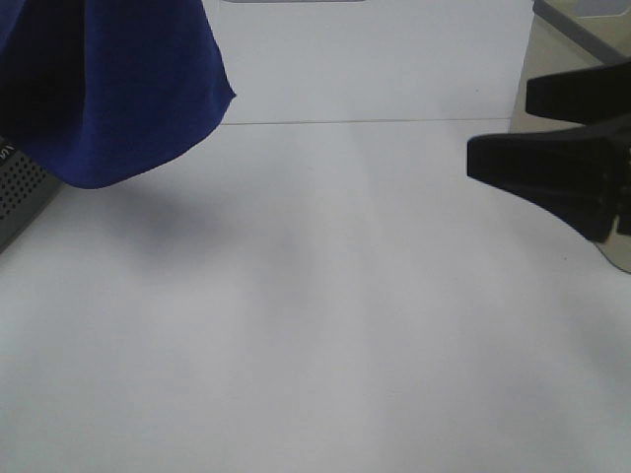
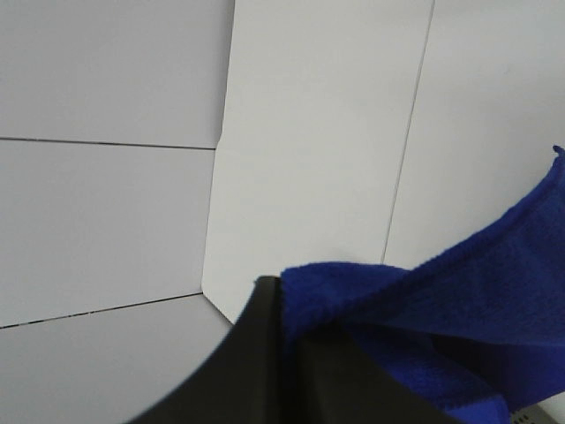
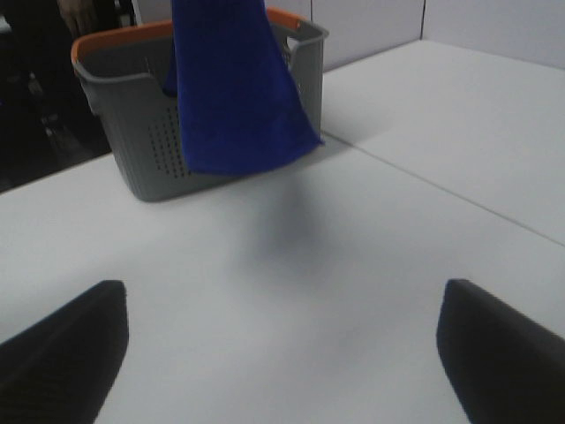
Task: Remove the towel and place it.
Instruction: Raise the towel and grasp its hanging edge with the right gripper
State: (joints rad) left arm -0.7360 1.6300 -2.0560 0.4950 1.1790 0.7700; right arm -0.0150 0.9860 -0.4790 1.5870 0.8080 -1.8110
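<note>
The deep blue towel hangs at the far left above the table, its lower edge off the surface. In the right wrist view the towel dangles over and in front of a grey basket. My left gripper is shut on a fold of the towel; in the exterior high view that gripper is out of frame, above the top edge. Over at the right side, away from the towel, my right gripper stands open with nothing between its fingers, and its two black fingertips show wide apart in the right wrist view.
A grey basket with an orange rim stands on the white table under the towel; its corner shows at the left edge. A beige container sits behind the right gripper. A seam crosses the table.
</note>
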